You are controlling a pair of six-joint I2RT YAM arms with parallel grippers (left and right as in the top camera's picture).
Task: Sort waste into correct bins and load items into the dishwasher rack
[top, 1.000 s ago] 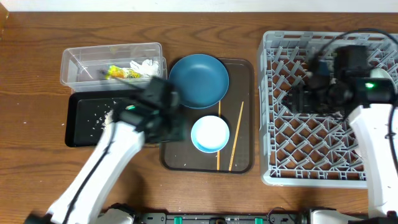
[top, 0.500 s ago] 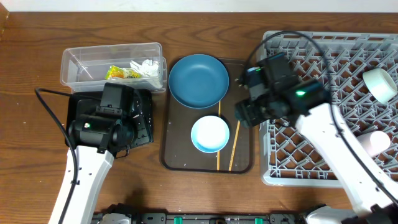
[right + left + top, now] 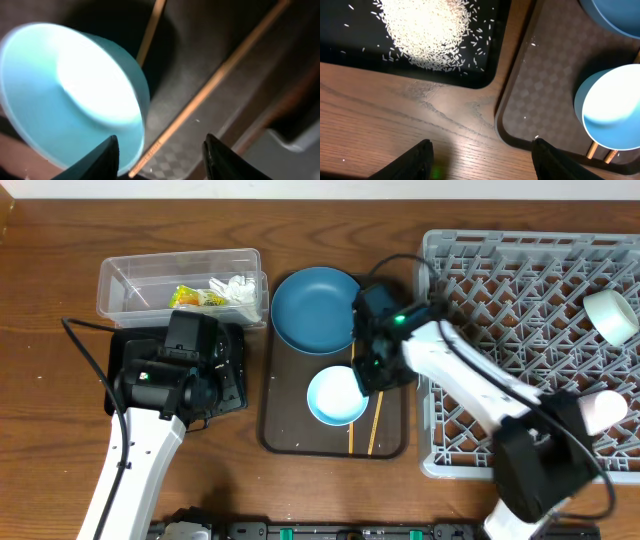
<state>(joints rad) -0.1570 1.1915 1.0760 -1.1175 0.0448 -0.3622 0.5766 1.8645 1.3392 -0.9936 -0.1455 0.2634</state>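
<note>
The right claw (image 3: 160, 141) has come off the big grey peg rack (image 3: 500, 290) and now hangs spread wide and empty over the round pale-blue bowl (image 3: 338, 395) and two thin wooden chopsticks (image 3: 376, 428) on the brown tray (image 3: 290, 420), likely next to go, while the left claw (image 3: 481, 147), spread too, waits, its arm hiding much of the flat black tray (image 3: 350, 50) from above.

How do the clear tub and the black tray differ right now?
The tub is clear with raised walls; the tray is black and shallow. The tub holds the wrapper and tissue; the tray holds rice. Both are rectangular and sit side by side.
</note>
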